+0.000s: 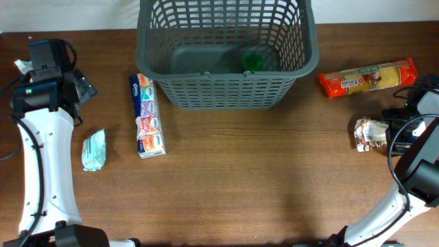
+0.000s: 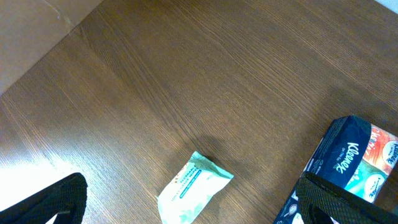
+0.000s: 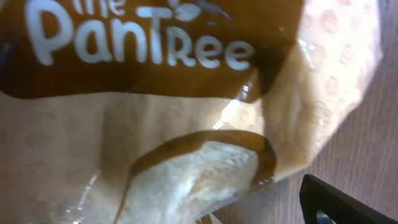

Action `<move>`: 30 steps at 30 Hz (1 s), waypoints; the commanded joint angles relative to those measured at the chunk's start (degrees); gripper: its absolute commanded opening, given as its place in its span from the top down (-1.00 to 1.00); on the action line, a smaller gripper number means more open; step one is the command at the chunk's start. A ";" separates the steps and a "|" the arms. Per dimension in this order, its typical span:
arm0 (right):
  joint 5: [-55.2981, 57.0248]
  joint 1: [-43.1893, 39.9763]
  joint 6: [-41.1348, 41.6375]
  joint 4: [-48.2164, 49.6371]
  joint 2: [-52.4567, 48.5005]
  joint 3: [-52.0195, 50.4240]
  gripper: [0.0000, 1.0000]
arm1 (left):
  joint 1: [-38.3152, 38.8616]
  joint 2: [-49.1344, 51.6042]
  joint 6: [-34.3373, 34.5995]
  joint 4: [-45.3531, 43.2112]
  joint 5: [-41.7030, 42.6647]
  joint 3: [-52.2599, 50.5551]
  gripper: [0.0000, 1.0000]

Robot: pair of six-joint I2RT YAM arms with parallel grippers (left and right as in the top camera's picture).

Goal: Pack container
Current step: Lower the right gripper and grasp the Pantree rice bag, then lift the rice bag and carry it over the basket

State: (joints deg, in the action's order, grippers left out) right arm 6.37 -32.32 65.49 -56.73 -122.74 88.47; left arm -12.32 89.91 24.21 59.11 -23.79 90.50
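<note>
The container [image 1: 226, 96], a dark grey lattice basket, stands at the back centre with a green item [image 1: 252, 62] inside. My left gripper [image 1: 84, 88] hovers open at the far left. In its wrist view a mint wipes packet [image 2: 194, 188] lies on the wood between the two black fingers [image 2: 53, 202], well below them. My right gripper [image 1: 396, 129] is open at a brown "the PanTree" bread packet [image 1: 370, 134]. That packet [image 3: 155, 124] fills the right wrist view. One finger [image 3: 342, 202] shows beside it, apart from it.
A long Kleenex tissue multipack [image 1: 147, 115] lies left of the basket, its end [image 2: 360, 155] beside my left gripper's right finger. An orange spaghetti packet [image 1: 367, 77] lies right of the basket. The wipes packet [image 1: 94, 149] sits near the left arm.
</note>
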 commanded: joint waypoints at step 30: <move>-18.47 -0.07 -26.27 -5.09 2.78 17.75 0.92 | -0.22 -0.74 -0.50 0.07 0.09 0.74 -0.99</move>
State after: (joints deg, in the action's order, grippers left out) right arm -4.99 -32.38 51.05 -61.78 -123.07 97.80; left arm -12.32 89.91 24.21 59.11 -23.77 90.50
